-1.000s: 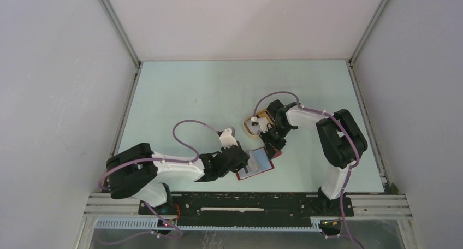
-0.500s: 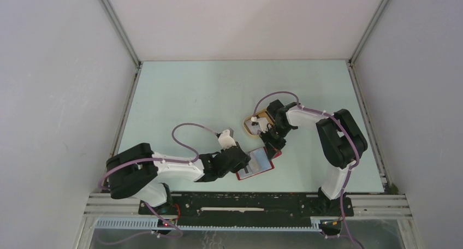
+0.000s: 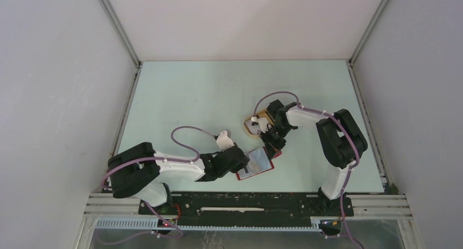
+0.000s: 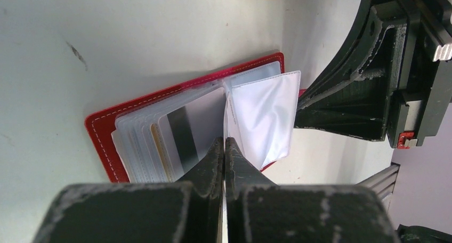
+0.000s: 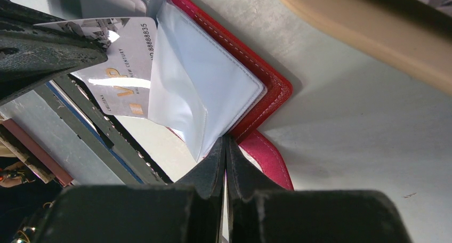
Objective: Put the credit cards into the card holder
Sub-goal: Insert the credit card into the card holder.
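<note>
The red card holder (image 3: 256,164) lies open on the table between the two arms, its clear sleeves fanned up (image 4: 101,128). My left gripper (image 4: 224,142) is shut on a credit card seen edge-on, its far end at the mouth of a raised sleeve (image 4: 266,110). In the right wrist view that card (image 5: 125,56) shows its VIP print, partly inside the sleeve (image 5: 202,88). My right gripper (image 5: 224,142) is shut on that sleeve's outer edge, next to the red cover (image 5: 266,88) and snap tab. Another credit card with a dark stripe (image 4: 181,136) sits in a sleeve.
A beige oval tray (image 3: 252,130) sits just beyond the card holder, close behind my right gripper (image 3: 271,149); its rim shows in both wrist views (image 5: 373,35). My left gripper (image 3: 244,162) meets the holder from the left. White walls enclose the table.
The left wrist has edged slightly toward the near edge, its cable loop sinking with it. Both grippers stay shut, and the card holder has not moved.
</note>
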Motion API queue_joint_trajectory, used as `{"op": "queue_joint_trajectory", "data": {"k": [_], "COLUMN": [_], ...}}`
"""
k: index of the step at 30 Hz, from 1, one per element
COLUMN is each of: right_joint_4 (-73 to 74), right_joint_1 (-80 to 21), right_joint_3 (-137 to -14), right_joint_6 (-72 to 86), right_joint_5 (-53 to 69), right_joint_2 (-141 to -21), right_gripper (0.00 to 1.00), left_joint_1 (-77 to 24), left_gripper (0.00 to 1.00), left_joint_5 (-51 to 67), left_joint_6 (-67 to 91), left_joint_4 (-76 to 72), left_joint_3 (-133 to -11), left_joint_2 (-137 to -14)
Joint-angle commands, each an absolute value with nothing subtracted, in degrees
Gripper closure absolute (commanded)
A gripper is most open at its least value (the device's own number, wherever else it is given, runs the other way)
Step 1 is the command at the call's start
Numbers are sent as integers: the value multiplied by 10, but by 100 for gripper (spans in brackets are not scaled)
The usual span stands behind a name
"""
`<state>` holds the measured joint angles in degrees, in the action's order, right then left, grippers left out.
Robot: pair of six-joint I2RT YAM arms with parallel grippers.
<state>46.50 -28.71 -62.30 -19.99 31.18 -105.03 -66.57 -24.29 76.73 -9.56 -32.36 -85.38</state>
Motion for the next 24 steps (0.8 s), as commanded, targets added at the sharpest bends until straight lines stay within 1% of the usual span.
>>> {"op": "queue_joint_trajectory", "data": {"k": [1, 8, 13, 16, 20, 24], "right_joint_4": [462, 459, 462, 465, 469, 459], "right_joint_1": [-296, -290, -268, -250, -246, -260], "right_joint_3": [-632, -632, -632, -633, -632, -632], "right_joint_6": [-196, -198, -201, -205, -218, -217], "right_joint_5": [312, 320, 334, 350, 402, 446], "right_joint_2": [-1053, -1016, -981, -965, -952, -966], "right_gripper": [93, 91, 87, 87, 86, 87], "left_joint_1": [-660, -657, -654, -652, -650, -648], "left_gripper": [100, 100, 100, 100, 100, 100], "left_joint_5": [-232, -219, -214, -214, -213, -212], "left_joint_6": [773, 761, 756, 751, 746, 740], "left_joint_4": [-66, -84, -90, -95, -102, -107], "left_joint_3": [-311, -312, -311, -308, -304, -301], "left_joint_2": [-860, -872, -879, -879, -880, -880]}}
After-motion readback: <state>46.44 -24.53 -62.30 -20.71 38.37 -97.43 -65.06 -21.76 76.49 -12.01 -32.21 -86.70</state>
